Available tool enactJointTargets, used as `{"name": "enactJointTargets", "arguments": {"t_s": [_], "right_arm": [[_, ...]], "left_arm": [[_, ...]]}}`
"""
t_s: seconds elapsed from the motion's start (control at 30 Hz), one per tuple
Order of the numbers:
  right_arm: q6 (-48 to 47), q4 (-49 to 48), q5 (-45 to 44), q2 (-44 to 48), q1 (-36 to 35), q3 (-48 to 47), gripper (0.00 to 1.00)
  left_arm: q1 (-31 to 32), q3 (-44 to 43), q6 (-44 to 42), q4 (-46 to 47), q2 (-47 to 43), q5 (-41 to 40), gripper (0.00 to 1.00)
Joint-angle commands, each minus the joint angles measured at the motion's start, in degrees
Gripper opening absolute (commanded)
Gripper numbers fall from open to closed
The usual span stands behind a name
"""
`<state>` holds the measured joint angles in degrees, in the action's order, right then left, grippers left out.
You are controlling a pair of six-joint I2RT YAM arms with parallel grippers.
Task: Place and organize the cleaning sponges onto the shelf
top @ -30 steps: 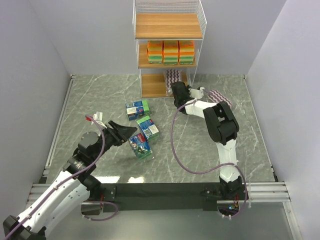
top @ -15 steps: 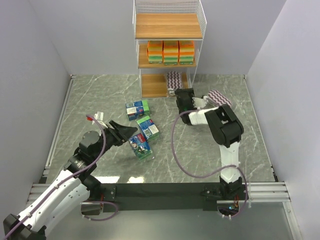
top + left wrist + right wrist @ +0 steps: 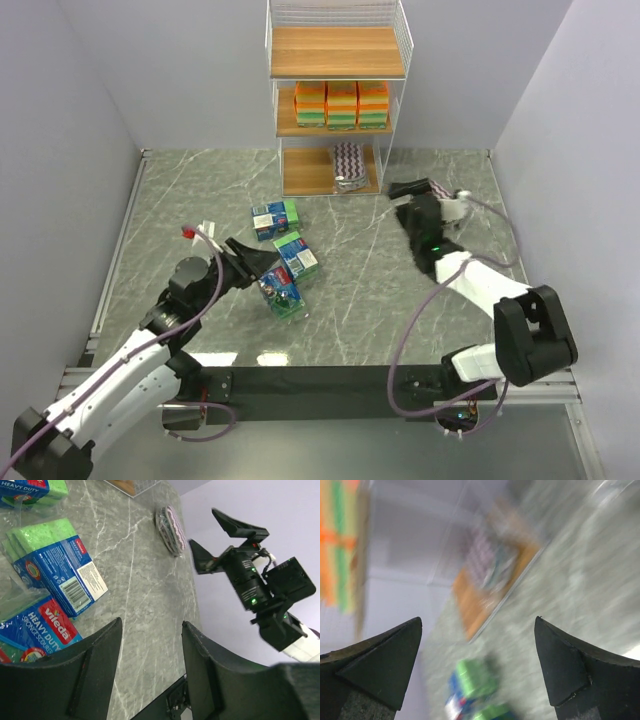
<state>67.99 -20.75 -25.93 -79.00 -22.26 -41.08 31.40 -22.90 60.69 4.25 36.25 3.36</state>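
Note:
The shelf stands at the back. Orange sponge packs fill its middle board. A purple-white striped pad lies on the bottom board. Another striped pad lies on the floor behind my right gripper, which is open and empty just right of the shelf. Three blue-green packs lie on the floor. My left gripper hangs open and empty beside the two nearer packs. The left wrist view shows packs left of the left gripper. The right wrist view is blurred, with the right gripper open.
Grey walls close in the marble floor on three sides. The shelf's top board carries a wire basket rim. A black rail with both arm bases runs along the near edge.
My right gripper opened, left the striped pad on the bottom board, and swung back to the right. My left gripper edged slightly toward the blue-green packs.

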Motion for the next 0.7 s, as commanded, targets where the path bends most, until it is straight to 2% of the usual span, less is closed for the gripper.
{"name": "enactJointTargets", "arguments": {"t_s": [0.0,0.07,0.1,0.13,0.17,0.2,0.23,0.47,0.67], "right_arm": [[-10.49,12.4,5.35,0.17,12.39,0.66,0.95],[-13.4,12.76,8.52,-1.32,19.14,-2.32,0.85],[-14.28,12.23,9.4,-2.9,20.75,-3.29,0.71],[-15.15,11.62,11.41,-3.96,21.99,-4.44,0.6],[-15.42,10.92,12.74,-4.84,24.17,-6.45,0.45],[-16.04,9.08,13.79,-7.02,26.2,-7.86,0.08],[-16.65,9.06,14.15,-8.26,27.09,-9.44,0.0],[-20.87,13.19,11.17,-18.8,30.43,-27.17,0.0],[-23.95,26.54,14.77,-37.24,32.37,-48.44,0.0]], "left_arm": [[-0.29,-0.39,-0.57,6.55,3.47,1.65,0.56],[-0.37,-1.62,-0.39,7.78,6.1,3.41,0.55],[-0.37,-2.06,-0.39,8.05,6.9,4.2,0.54],[-0.29,-2.85,-0.39,8.14,7.51,4.9,0.54],[-0.28,-3.12,-0.13,8.14,8.39,5.34,0.54],[-0.28,-3.21,0.13,8.66,8.66,5.78,0.53],[-0.28,-2.69,0.57,9.1,8.66,6.05,0.53],[-0.28,0.92,3.56,9.46,4.36,6.31,0.51],[-0.2,0.83,3.12,6.3,2.78,5.96,0.52]]}}
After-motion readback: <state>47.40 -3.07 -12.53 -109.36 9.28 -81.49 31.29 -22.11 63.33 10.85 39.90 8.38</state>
